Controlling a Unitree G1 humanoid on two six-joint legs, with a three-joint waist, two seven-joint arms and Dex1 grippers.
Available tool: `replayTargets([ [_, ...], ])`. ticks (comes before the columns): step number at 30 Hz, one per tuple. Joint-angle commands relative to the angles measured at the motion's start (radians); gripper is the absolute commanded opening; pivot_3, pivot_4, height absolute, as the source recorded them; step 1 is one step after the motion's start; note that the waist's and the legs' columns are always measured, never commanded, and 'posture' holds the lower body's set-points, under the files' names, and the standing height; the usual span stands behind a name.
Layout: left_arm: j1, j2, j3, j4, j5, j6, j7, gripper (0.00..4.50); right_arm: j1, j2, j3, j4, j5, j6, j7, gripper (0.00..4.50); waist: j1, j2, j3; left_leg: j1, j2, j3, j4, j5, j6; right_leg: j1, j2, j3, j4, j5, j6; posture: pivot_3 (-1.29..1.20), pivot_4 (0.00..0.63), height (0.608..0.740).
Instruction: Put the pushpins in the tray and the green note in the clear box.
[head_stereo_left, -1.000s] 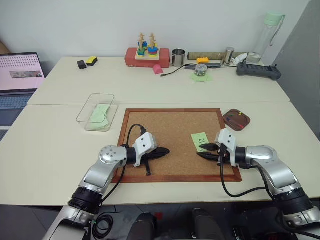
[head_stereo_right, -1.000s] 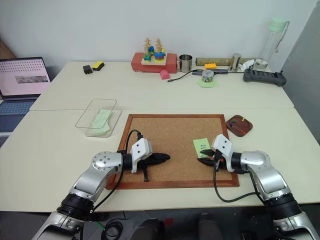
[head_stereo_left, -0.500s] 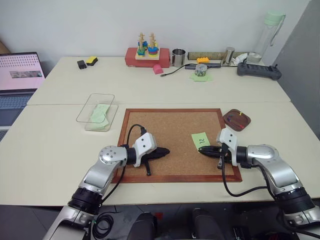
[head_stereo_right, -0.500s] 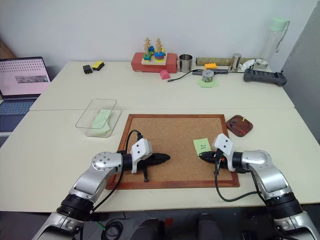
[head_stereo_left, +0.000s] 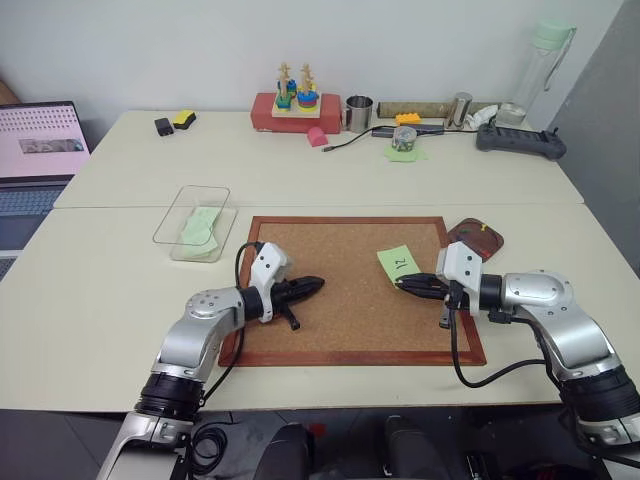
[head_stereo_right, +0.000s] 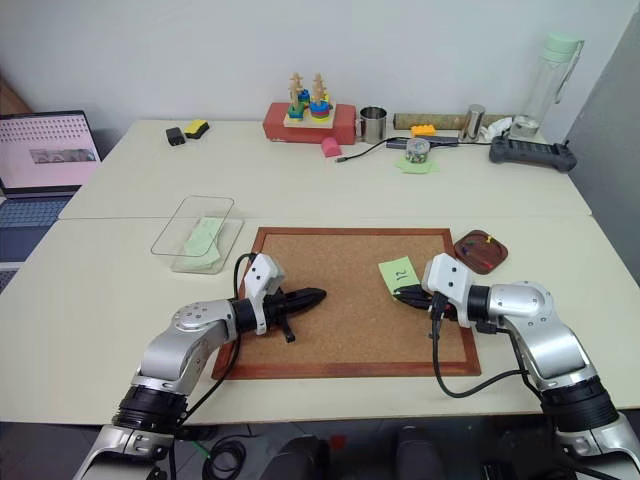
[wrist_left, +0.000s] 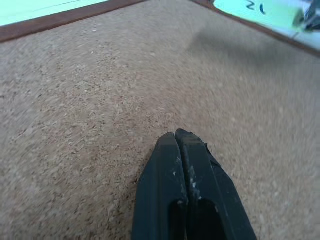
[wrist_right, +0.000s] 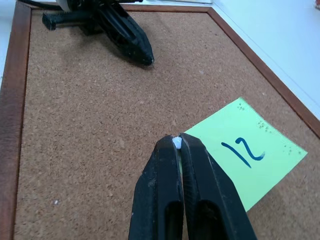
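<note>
Pale surface (head_stereo_left: 100, 290) fills the head views, corkboard (head_stereo_left: 345, 300) lower centre. Clear box (head_stereo_left: 193, 222) sits upper left of the board, apart from it, with plain green paper inside. Tray (head_stereo_left: 483, 236), dark brown, lies just off the board's upper right corner, partly behind the right arm; a small yellow and red speck inside, too small to say pins. Green note (head_stereo_left: 399, 263) marked "12" is held up off the board by the right gripper, right of centre.

Left gripper (head_stereo_left: 310, 285) hangs over the board's left half, fingers pressed together, nothing between them. Right gripper (wrist_right: 176, 142) is at the note's near edge, fingers closed on its corner.

Handling, judged: the note is thin, light, floppy paper, held up above the rough cork by its corner. Best taken at a free corner or edge with a shallow pinch; it may flutter or slip. A pushpin is tiny, stiff, smooth-headed, sharp; grip the head, easy to drop.
</note>
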Motion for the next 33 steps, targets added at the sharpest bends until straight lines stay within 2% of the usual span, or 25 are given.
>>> replayTargets([
  [1,0.021,-0.023,0.063,-0.112,-0.157,0.164,0.012,1.08,-0.031,0.009,-0.005,0.011,-0.055,-0.124,-0.033,0.00,0.000,0.000,0.000,0.000,0.000,0.000,0.000,0.000,0.000,0.000,0.000,0.000,0.000,0.000,0.000,0.00,0.150,0.740],
  [7,0.019,-0.126,0.122,-0.159,-0.321,0.324,0.101,2.13,-0.053,0.017,0.007,0.037,-0.104,-0.238,-0.049,0.00,0.001,-0.001,0.000,0.000,0.000,0.000,0.000,0.000,0.000,0.001,0.000,0.000,0.000,0.000,0.000,0.00,0.150,0.740],
  [10,0.004,-0.191,0.116,-0.136,-0.338,0.334,0.147,2.64,-0.067,0.015,0.020,0.035,-0.130,-0.298,-0.051,0.00,0.002,-0.001,0.000,0.001,0.000,0.000,0.001,0.000,0.000,0.001,0.000,0.000,0.000,0.000,0.000,0.00,0.150,0.740],
  [14,-0.030,-0.256,0.119,-0.100,-0.329,0.317,0.194,3.61,-0.077,0.010,0.033,0.037,-0.152,-0.344,-0.041,0.00,0.003,-0.001,0.001,0.001,-0.001,0.000,0.001,0.000,-0.001,0.001,0.000,0.000,0.000,0.000,0.000,0.00,0.150,0.740],
  [15,-0.039,-0.273,0.121,-0.091,-0.335,0.318,0.200,3.74,-0.080,0.008,0.036,0.036,-0.159,-0.356,-0.040,0.00,0.003,-0.001,0.001,0.001,-0.001,0.001,0.001,0.000,-0.001,0.001,0.000,0.000,0.000,0.000,0.000,0.00,0.150,0.740],
  [25,-0.097,-0.377,0.131,-0.016,-0.337,0.279,0.219,3.74,-0.101,-0.002,0.066,0.029,-0.213,-0.445,-0.041,0.00,0.004,-0.001,0.001,0.001,-0.001,0.002,0.001,0.001,-0.001,0.001,0.000,0.000,-0.001,0.000,0.000,0.00,0.150,0.740],
  [33,-0.096,-0.390,0.116,0.005,-0.318,0.244,0.212,2.44,-0.106,0.005,0.074,0.047,-0.233,-0.484,-0.050,0.00,0.004,-0.001,0.001,0.001,-0.001,0.002,0.001,0.001,-0.001,0.001,0.000,0.001,-0.001,0.000,0.000,0.00,0.150,0.740],
])
